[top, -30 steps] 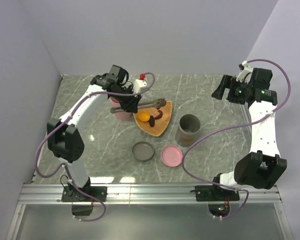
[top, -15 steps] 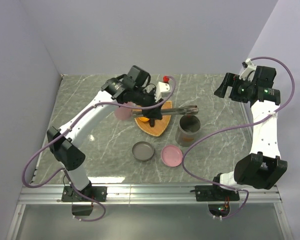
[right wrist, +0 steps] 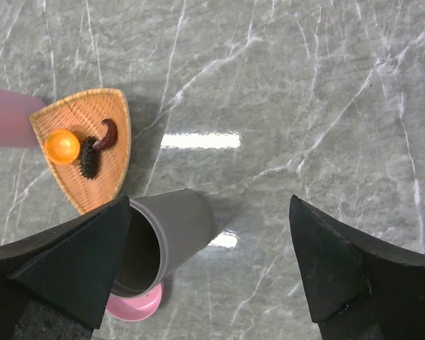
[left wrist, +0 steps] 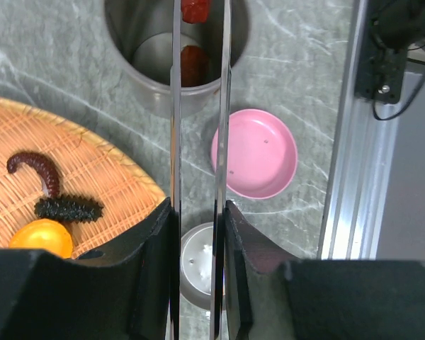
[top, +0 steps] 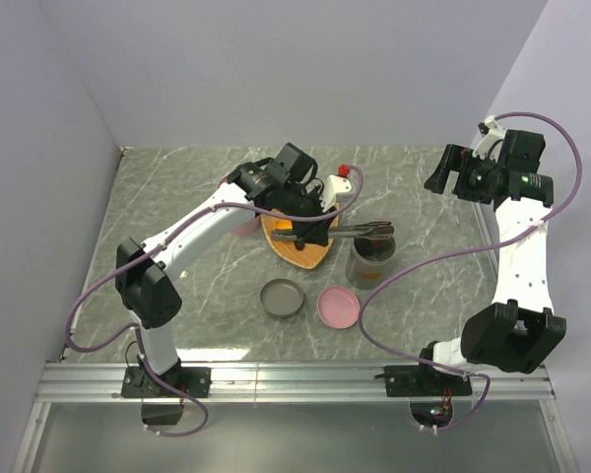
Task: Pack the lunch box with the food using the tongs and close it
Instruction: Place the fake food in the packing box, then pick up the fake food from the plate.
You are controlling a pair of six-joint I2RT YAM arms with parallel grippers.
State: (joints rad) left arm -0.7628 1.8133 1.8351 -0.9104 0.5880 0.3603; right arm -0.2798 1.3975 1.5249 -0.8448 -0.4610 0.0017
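Left gripper (left wrist: 198, 207) partly closed, clamped on tongs (left wrist: 176, 106), tips pinched red food piece (left wrist: 195, 8) above grey container (left wrist: 152, 99), orange ball (left wrist: 42, 237) lay on wicker plate (left wrist: 92, 170), right gripper (right wrist: 209, 204) wide open, empty.

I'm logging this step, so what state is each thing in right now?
Left tool: shut on the tongs.
Tongs: pinching a red piece over the gray can.
Gray can: upright, uncovered, with a red shape inside.
Plate: holding three pieces.
Gray lid: off, lying on the table.
Pink lid: off, lying on the table.
Right tool: open, empty.
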